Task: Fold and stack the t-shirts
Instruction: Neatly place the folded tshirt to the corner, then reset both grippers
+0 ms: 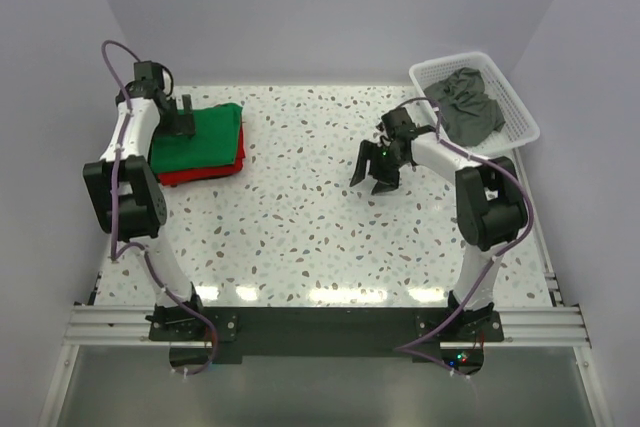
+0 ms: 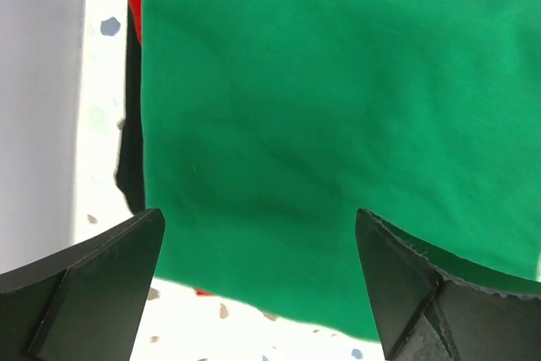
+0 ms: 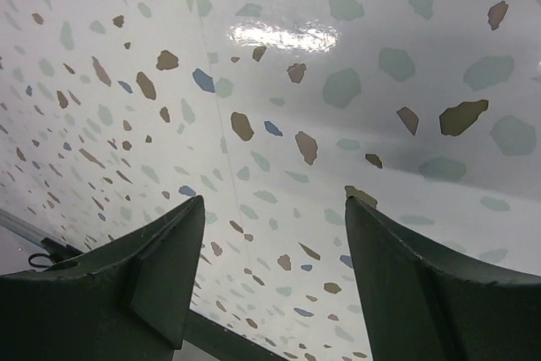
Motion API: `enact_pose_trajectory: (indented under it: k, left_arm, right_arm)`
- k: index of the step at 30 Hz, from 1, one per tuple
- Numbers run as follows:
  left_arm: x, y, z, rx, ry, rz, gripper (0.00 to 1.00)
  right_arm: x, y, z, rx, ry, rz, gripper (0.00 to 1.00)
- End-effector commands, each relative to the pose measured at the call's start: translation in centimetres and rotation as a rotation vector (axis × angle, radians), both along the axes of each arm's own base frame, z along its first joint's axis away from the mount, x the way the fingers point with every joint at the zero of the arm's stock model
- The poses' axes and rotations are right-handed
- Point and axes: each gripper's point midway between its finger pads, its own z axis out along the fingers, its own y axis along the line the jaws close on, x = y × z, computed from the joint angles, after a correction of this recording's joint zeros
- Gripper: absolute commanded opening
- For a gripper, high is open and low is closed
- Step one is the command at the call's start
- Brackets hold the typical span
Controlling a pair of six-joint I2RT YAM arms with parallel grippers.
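Green t-shirt [image 1: 200,135] was stacked folded on red t-shirt [image 1: 205,173]; left gripper [image 2: 258,221] was spread above it, empty. Right gripper [image 3: 275,205] was spread, empty, likely reserved for grey t-shirts [image 1: 470,107].

Green tee [image 1: 205,132], red tee [image 1: 205,174], dk grey tee [image 1: 470,107], white basket [image 1: 447,66], speckled table [image 1: 300,207]

No writing, label, brand mark or number can be read in any of the three views. Seen close from the left wrist, the green t-shirt [image 2: 338,124] is plain cloth of one colour. The tabletop [image 3: 254,82] under the right wrist carries only coloured flecks.
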Motion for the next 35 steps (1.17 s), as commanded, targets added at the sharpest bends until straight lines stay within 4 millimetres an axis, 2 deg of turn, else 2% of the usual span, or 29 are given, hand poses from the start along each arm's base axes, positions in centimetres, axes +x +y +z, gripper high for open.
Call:
enact_pose_trajectory:
  k: [1,2,3,4,5,6,7,8,9,10,11,12,13,14,15,16,17,19,20,22,26,35]
  left_arm:
    - [1.5,-1.9,8.3,-0.068,-0.325,0.028,1.0]
    - [0.7,-2.5,7.5,-0.089,-0.319,0.03,1.0]
    - [0.2,-3.4,8.9,-0.114,-0.368,0.036,1.0]
    - [0.3,-4.6,9.5,-0.12,-0.402,0.019,1.0]
    - [-0.7,-5.6,8.0,-0.128,-0.382,0.009,1.0]
    - [-1.3,-6.3,9.2,-0.117,-0.426,0.008,1.0]
    - [-1.3,-8.7,9.7,-0.118,-0.46,-0.035,1.0]
    - [-2.2,-9.7,8.4,-0.117,-0.444,-0.047,1.0]
    - [-2.6,-11.2,9.9,-0.132,-0.507,-0.063,1.0]
    - [-3.1,-13.5,10.0,-0.157,-0.526,-0.102,1.0]
    - [-4.2,-14.5,8.6,-0.174,-0.512,-0.114,1.0]
    - [-4.6,-15.5,10.1,-0.205,-0.575,-0.116,1.0]
    - [-5.3,-17.1,10.0,-0.228,-0.582,-0.146,1.0]
    - [-6.1,-17.9,8.8,-0.241,-0.564,-0.158,1.0]
    - [-6.8,-18.6,9.4,-0.256,-0.584,-0.173,1.0]
    - [-7.4,-20.1,9.4,-0.272,-0.585,-0.213,1.0]
    - [-8.1,-20.8,8.6,-0.271,-0.57,-0.231,1.0]
    - [-9.4,-22.4,8.6,-0.283,-0.573,-0.273,1.0]
    - [-10.0,-22.8,7.9,-0.285,-0.559,-0.285,1.0]
    - [-10.9,-23.5,8.0,-0.299,-0.563,-0.308,1.0]
    - [-12.1,-23.4,7.7,-0.3,-0.563,-0.312,1.0]
    - [-12.1,-22.9,8.3,-0.294,-0.593,-0.286,1.0]
  right_arm:
    - [1.7,-0.5,5.2,-0.004,-0.156,-0.004,0.71]
    - [1.5,-0.6,5.9,-0.004,-0.176,-0.003,0.71]
    - [1.6,-0.9,6.2,-0.015,-0.196,-0.003,0.71]
    - [1.6,-1.0,6.5,-0.016,-0.205,-0.004,0.71]
    - [1.5,-1.2,7.2,-0.019,-0.23,-0.004,0.71]
    - [1.6,-1.3,7.6,-0.019,-0.255,-0.002,0.72]
    - [1.7,-1.6,7.9,-0.03,-0.276,-0.007,0.72]
    - [1.3,-1.8,7.8,-0.037,-0.282,-0.008,0.72]
    - [1.4,-1.9,8.9,-0.032,-0.327,-0.007,0.72]
    - [1.4,-2.3,9.1,-0.043,-0.346,-0.015,0.72]
    - [0.9,-2.5,8.8,-0.051,-0.348,-0.016,0.72]
    - [0.9,-2.7,9.9,-0.047,-0.394,-0.02,0.72]
    - [0.8,-3.0,10.1,-0.049,-0.408,-0.024,0.72]
    - [0.3,-3.4,9.8,-0.062,-0.414,-0.028,0.73]
    - [0.3,-3.5,10.1,-0.06,-0.436,-0.032,0.73]
    - [-0.1,-3.7,11.1,-0.053,-0.472,-0.034,0.73]
    - [-0.6,-4.1,10.5,-0.064,-0.466,-0.037,0.73]
    - [-1.2,-4.4,11.6,-0.055,-0.513,-0.046,0.74]
    - [-1.8,-4.7,10.9,-0.065,-0.505,-0.048,0.74]
    - [-2.4,-5.2,11.2,-0.066,-0.528,-0.063,0.75]
    - [-4.1,-6.3,11.6,-0.072,-0.566,-0.094,0.76]
    - [-5.7,-8.0,12.2,-0.107,-0.586,-0.168,0.77]
